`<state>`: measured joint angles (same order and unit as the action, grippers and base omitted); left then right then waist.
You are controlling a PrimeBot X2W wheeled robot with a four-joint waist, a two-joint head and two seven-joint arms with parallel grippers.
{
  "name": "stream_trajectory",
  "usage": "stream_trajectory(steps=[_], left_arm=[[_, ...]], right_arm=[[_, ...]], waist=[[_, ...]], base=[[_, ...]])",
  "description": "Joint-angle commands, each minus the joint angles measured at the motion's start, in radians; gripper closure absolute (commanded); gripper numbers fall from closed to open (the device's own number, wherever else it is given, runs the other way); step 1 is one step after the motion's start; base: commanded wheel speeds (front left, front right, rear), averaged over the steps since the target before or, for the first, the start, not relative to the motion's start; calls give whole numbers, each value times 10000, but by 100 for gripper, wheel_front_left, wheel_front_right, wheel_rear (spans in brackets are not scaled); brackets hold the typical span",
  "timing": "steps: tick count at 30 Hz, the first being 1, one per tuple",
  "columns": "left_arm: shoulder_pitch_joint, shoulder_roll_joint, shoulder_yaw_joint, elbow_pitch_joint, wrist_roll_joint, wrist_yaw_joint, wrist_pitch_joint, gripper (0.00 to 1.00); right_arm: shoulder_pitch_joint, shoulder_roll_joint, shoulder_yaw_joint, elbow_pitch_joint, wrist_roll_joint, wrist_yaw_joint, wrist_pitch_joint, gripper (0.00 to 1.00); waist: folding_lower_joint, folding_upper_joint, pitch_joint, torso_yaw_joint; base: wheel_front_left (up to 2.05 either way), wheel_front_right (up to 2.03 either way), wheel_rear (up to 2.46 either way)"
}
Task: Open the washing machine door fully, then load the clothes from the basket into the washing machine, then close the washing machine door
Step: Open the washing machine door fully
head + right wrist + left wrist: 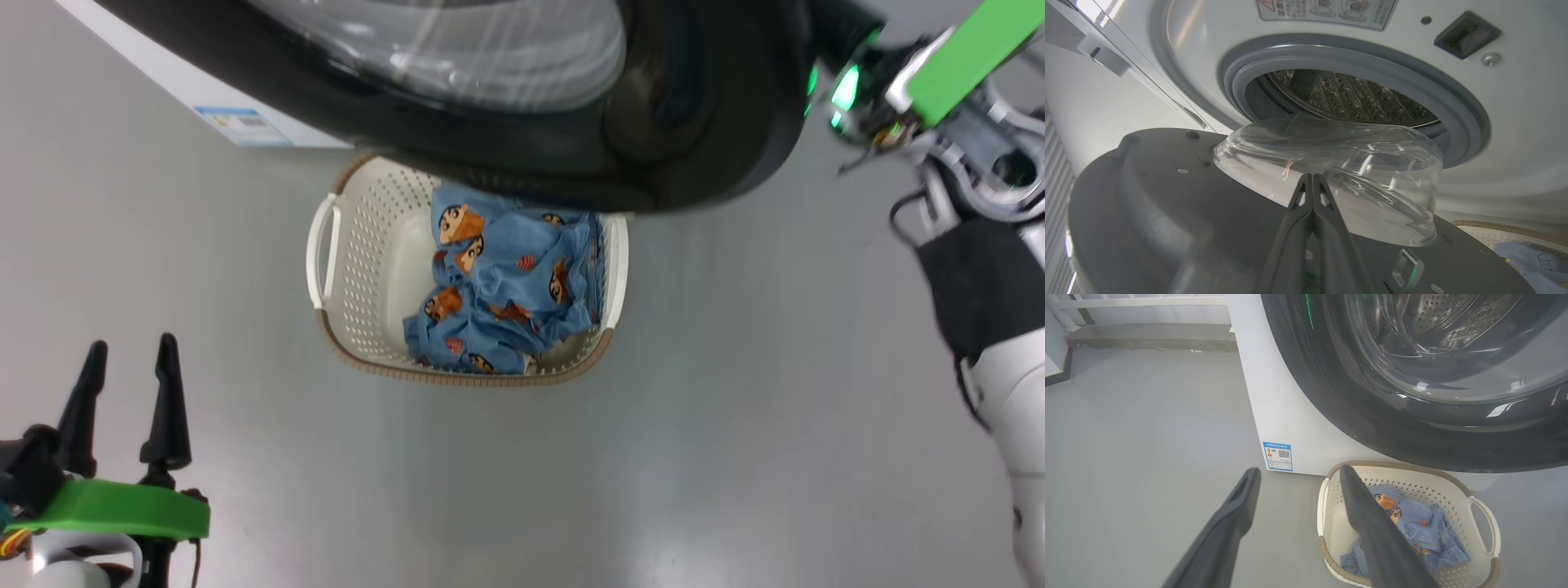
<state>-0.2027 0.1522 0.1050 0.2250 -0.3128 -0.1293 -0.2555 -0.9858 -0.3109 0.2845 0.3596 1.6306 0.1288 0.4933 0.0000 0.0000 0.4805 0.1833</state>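
Note:
The washing machine door [653, 155], with its glossy black rim and bulging glass, stands partly open and hangs over the far end of the basket [359, 245]. The clothes [506, 286], blue with cartoon boys, lie bunched in the basket's right half. My left gripper [132, 347] is open and empty at the lower left, well short of the basket. In the right wrist view my right gripper [1312, 179] is shut with nothing in it. Its tips lie along the door's grey inner face [1167, 204], at the base of the glass bowl [1363, 163]. Beyond it are the gasket [1331, 53] and the steel drum [1339, 98].
The washing machine's white body [1274, 396] carries a small blue label [1278, 456] low on its front. My right arm [963, 73] reaches in from the upper right, beside the door's edge. Grey floor [735, 408] surrounds the basket. A low step [1151, 339] runs behind.

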Motion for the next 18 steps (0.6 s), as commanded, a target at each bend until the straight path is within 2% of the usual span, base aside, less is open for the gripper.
stream_trajectory(steps=[1, 18], left_arm=[[249, 229, 421, -135, 105, -14, -63, 0], [974, -455, 780, -91, 458, -14, -63, 0]], right_arm=[[507, 298, 319, -291, 34, 19, 205, 100], [2744, 718, 978, -805, 479, 19, 1383, 100]], waist=[[0, 0, -459, -49], [0, 0, -2258, -45]], base=[[0, 0, 0], [0, 0, 0]])
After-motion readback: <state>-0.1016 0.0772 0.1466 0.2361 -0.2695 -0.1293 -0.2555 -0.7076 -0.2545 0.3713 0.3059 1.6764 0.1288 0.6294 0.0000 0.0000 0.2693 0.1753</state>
